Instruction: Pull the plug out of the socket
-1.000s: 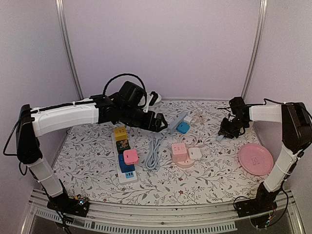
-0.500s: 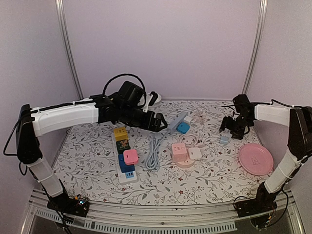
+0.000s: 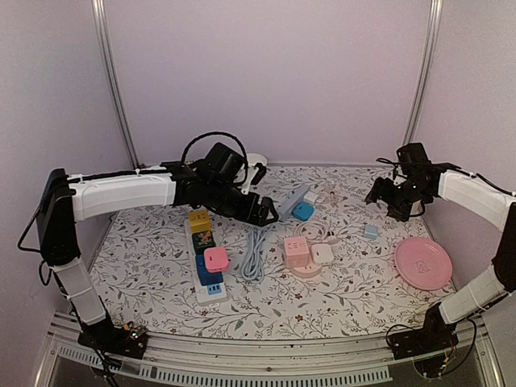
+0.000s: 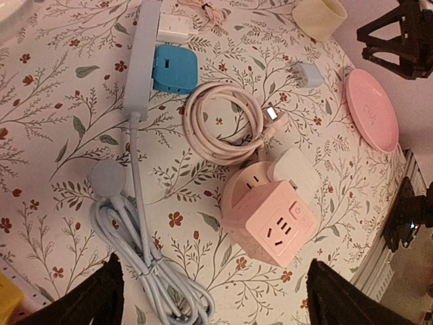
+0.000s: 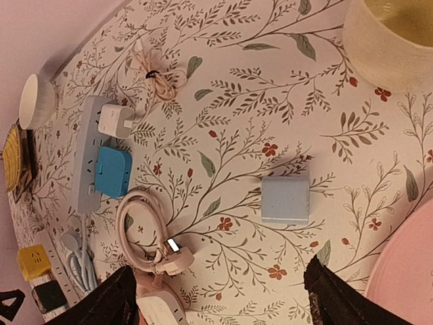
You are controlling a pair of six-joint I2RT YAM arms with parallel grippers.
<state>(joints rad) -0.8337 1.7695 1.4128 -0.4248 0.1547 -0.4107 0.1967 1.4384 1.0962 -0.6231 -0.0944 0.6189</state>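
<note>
Top view: you've got the pale-blue plug (image 3: pixel 370 231) loose on the tablecloth (image 3: pixel 339 282), apart from the grey power strip (image 3: pixel 294 199), near the right gripper (image 3: pixel 393 196); left wrist: left gripper (image 4: pixel 213 298) spread, empty; right wrist: right fingers (image 5: pixel 125 298) spread wide, clear of the plug.

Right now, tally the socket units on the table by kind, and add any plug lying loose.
Long strips: 2, the white power strip and the grey power strip
Cubes: 1, the pink cube socket
Round units: 1, the round pink socket
Loose plugs: 1, the light blue plug
Total: 5
</note>
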